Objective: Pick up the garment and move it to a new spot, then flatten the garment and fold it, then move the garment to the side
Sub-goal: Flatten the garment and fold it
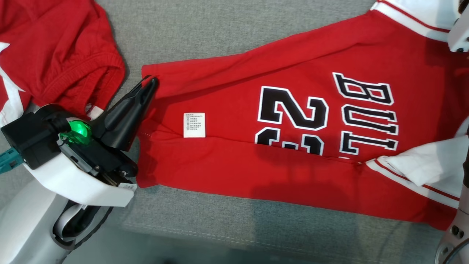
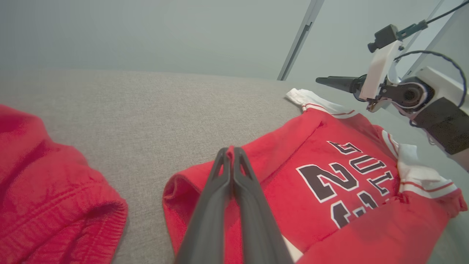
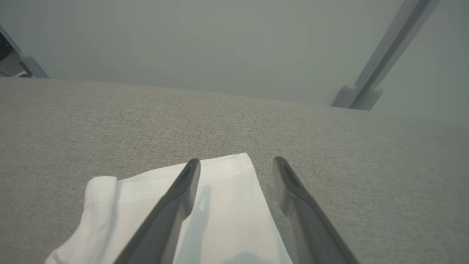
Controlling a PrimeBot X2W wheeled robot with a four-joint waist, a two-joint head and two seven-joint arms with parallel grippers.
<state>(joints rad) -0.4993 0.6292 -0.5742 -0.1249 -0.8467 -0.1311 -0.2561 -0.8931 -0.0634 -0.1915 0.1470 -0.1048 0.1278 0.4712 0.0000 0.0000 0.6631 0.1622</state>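
The left gripper [image 1: 153, 81] has its 2 fingers pressed together, and in the left wrist view a sliver of red shows between the tips, so it appears to pinch the far corner of the hem of the red shirt [image 1: 227, 176]. The shirt lies on the grey cloth surface [image 1: 220, 29], folded along its length, with the near flap laid over part of the number and a care label [image 1: 194, 125] showing near the hem. The right gripper [image 3: 236, 165] is spread wide and hovers just over the white sleeve [image 3: 227, 220] at the other end, holding nothing. The main risk, as I judge it, is the small bite. The tips sit right at the edge, so a firm pull could let the cloth slip out. I cannot tell whether both layers are caught there. If only 1 layer is held, lifting would peel the fold open rather than carry the shirt. A second risk is the uneven hold: with 1 end gripped and the sleeve end free, any drag would skew the shirt, wrinkle it and shift the near flap off its line. The right fingers could also close on the sleeve alone and pull it out from the body. Lastly, another red garment [image 1: 55, 55] lies just beside the left gripper, so a move toward that side could snag it or pile the 2 together.
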